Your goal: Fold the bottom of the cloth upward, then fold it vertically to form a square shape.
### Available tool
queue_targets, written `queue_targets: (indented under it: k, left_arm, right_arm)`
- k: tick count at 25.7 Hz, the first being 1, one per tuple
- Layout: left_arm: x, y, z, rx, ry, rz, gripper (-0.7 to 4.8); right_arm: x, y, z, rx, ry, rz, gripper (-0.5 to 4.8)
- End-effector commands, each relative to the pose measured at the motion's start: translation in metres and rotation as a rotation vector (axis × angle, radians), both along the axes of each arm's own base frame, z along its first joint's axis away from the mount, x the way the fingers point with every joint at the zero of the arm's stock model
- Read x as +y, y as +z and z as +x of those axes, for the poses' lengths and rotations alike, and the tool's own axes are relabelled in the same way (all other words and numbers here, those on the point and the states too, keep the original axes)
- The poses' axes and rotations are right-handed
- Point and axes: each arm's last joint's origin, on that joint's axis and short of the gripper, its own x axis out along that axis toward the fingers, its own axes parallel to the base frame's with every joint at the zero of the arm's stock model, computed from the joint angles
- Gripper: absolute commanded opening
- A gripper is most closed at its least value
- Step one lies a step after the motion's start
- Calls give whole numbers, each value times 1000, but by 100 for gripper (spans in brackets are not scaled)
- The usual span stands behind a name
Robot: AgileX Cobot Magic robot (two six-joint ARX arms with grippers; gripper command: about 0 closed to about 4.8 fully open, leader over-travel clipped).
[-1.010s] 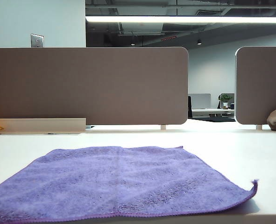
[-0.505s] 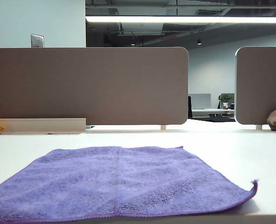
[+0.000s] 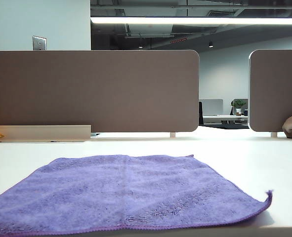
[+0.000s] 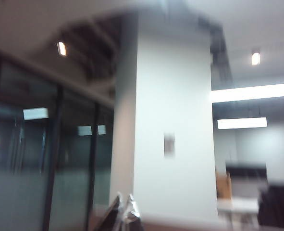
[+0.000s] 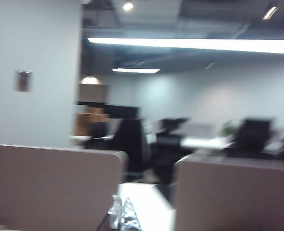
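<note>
Exterior view: cloth flat, unfolded.

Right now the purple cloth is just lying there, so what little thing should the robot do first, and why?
Probably lower both claws toward the cloth's near edge and open them. The cloth lies flat and unfolded on the table, and no arm shows in the exterior view. The left claw and right claw are shut, holding nothing, and both wrist views face the room, not the cloth.

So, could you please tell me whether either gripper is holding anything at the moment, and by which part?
Nothing is held. The left gripper and right gripper are shut on nothing, raised; the cloth lies flat, untouched.
</note>
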Motion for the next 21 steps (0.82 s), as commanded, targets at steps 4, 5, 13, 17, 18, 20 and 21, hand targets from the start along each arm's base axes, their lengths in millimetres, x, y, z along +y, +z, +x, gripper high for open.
queue_targets:
  k: [4, 5, 13, 17, 18, 20, 21]
  left_arm:
    - [7, 68, 23, -74, -138, 26, -5]
    - [6, 73, 38, -40, -166, 28, -5]
    - [-40, 58, 190, 622, -429, -17, -5]
    - [-69, -2, 260, 1118, -690, -216, -5]
    - [-72, -11, 267, 1189, -709, -239, -4]
    - [-78, -30, 279, 1344, -740, -294, -4]
    - [-80, -39, 284, 1415, -747, -319, -5]
  right_arm:
    - [1, 71, 34, -9, -118, -193, -6]
    - [2, 78, 47, 12, -91, -206, -6]
    - [18, 95, 161, 412, 385, -92, -6]
    - [37, 53, 209, 778, 484, -64, -5]
    - [41, 46, 213, 841, 499, -64, -5]
    - [49, 28, 223, 1002, 529, -63, 10]
    - [54, 17, 227, 1101, 547, -65, 24]
